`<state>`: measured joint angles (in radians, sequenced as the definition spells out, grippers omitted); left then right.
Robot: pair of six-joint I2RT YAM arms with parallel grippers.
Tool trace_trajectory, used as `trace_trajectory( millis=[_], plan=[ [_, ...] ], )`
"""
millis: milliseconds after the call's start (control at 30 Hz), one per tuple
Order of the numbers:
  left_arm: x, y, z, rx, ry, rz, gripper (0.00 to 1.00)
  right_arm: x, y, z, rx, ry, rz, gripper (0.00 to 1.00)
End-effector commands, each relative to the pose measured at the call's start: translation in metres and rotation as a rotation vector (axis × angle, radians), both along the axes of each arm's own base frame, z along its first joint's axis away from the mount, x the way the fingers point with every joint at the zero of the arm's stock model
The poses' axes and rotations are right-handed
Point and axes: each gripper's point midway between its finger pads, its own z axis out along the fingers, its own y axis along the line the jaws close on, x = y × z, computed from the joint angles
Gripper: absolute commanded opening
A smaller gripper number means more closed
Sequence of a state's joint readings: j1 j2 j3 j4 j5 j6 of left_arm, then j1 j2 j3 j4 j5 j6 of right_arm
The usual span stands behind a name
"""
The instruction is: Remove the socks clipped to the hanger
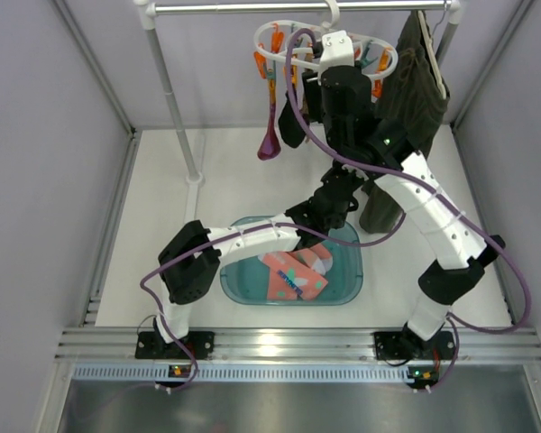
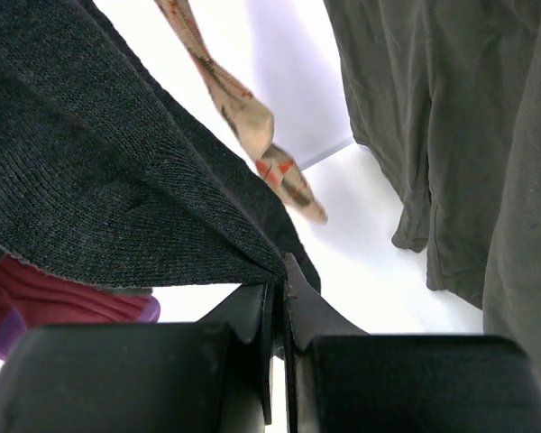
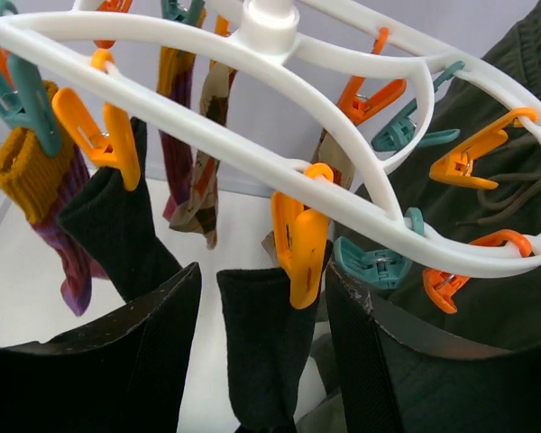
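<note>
**Right gripper brackets the clip, black sock next to come off**

Right gripper (image 3: 263,271) is up at the white plastic looped ring hanger (image 3: 207,135). Its jaws stand partly open and hold nothing, with one finger either side of the plain black knitted sock (image 3: 261,361) and the orange plastic clip (image 3: 298,244) pinning its cuff. Left gripper (image 2: 279,302) is clamped tight on a pinch of black sock fabric, drawn taut toward 10 o'clock in its own view. That looks like the same sock, but I cannot tell for sure.

So the step in hand is the unclipping. By my reading, the next move calls for squeezing the clip's tails to spring it. The left arm can then draw the sock down to the teal plastic basin (image 1: 243,289) at 6 o'clock on the table, where a pink dotted sock (image 1: 293,275) already lies.

From above, the hanger sits at 12 o'clock. The sock hangs cuff up and toe down, its long axis near vertical, running 12 to 6 in the right wrist view.
</note>
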<state>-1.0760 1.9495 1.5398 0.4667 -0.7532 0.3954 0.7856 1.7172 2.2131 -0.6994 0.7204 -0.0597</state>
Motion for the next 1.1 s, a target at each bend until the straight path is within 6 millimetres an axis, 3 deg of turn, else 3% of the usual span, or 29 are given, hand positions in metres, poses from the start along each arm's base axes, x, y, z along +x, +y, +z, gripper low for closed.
trace_trajectory(
  millis=[0,167,333,633,733,933,967,1067],
  plan=[
    [-0.001,-0.001,0.024,-0.032,-0.030,-0.008,0.00,0.012,-0.019,0.030,0.042,-0.101,-0.111,0.55],
    [-0.004,-0.005,0.031,-0.046,-0.036,-0.045,0.00,0.028,-0.021,0.023,0.014,-0.109,-0.160,0.54],
    [-0.006,-0.009,0.035,-0.056,-0.040,-0.069,0.00,0.035,-0.036,0.024,-0.048,-0.140,-0.289,0.54],
    [-0.008,-0.013,0.036,-0.055,-0.046,-0.103,0.00,0.047,-0.033,0.027,-0.063,-0.186,-0.338,0.49],
    [-0.007,-0.014,0.036,-0.058,-0.045,-0.112,0.00,0.051,-0.032,0.024,-0.081,-0.187,-0.354,0.41],
    [-0.002,-0.009,0.034,-0.082,-0.032,-0.122,0.00,0.053,-0.031,0.021,-0.084,-0.189,-0.357,0.16],
    [-0.002,-0.008,0.033,-0.086,-0.027,-0.126,0.00,0.052,-0.031,0.021,-0.076,-0.190,-0.355,0.08],
    [-0.001,-0.003,0.026,-0.114,0.000,-0.144,0.00,0.051,-0.027,0.021,-0.050,-0.186,-0.319,0.00]
  ],
)
